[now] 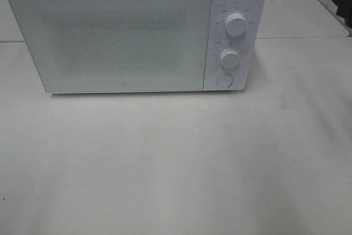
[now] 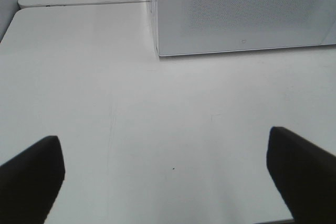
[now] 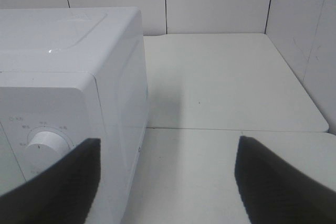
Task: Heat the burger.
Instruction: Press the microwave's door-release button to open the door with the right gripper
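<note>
With the microwave point(image 1: 126, 31) door closed on the tabletop point(image 1: 176, 163), the left pincer point(image 2: 165, 145) stands spread wide and empty before the oven's left front corner, the right pincer point(image 3: 168, 145) is spread and empty beside the upper dial point(image 3: 48, 142), and the burger's position cannot be told.

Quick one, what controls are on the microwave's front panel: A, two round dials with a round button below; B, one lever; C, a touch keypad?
A: the microwave has an upper dial, a lower dial and a round button under them on its panel.
</note>
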You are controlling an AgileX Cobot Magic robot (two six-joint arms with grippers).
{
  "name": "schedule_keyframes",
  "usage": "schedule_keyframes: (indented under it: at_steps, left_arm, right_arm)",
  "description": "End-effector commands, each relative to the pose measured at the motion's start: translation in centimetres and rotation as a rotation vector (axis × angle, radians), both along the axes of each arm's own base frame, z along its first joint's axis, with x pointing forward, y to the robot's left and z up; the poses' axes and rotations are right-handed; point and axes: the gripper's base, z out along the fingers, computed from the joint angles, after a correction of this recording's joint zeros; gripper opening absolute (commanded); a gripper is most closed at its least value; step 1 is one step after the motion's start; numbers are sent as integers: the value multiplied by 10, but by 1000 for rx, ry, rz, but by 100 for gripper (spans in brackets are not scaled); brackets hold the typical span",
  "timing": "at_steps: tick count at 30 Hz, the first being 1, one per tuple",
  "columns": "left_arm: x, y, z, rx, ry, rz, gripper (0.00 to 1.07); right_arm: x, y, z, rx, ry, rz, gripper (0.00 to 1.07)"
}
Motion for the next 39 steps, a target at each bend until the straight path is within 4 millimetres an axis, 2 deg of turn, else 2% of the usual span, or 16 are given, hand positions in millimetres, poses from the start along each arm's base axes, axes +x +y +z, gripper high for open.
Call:
schedule_keyframes:
  at_steps: [1,11,13,16,21,30,35,39]
  left_arm:
    - [-3,-1,-1,-5,-22,-6,100]
    - [-3,-1,-1,-5,-22,-6,100]
    - [-3,-1,-1,-5,-22,-6,100]
    - [-3,-1,-1,-5,-22,-6,100]
    - [-3,-1,-1,-5,-22,-6,100]
    - [-3,-1,-1,-5,-22,-6,100]
    - [-3,-1,-1,-5,-22,-6,100]
    - [-3,-1,-1,-5,-22,-6,100]
  right_arm:
    - [6,-1,-15,4,-74,-9,70]
    - [7,-4,-51,-8,-128,-68,70]
    - [6,6,-67,-15,-107,-68,70]
    - [7,11,-70,-26,-102,-57,70]
    - [7,41,-88,-35,-84,-32,70]
    - [-1,71,-102,-28,-58,4,70]
    - [-12,92,-117,-38,-21,-4,70]
    - [-15,100,-122,-53,-9,1,70]
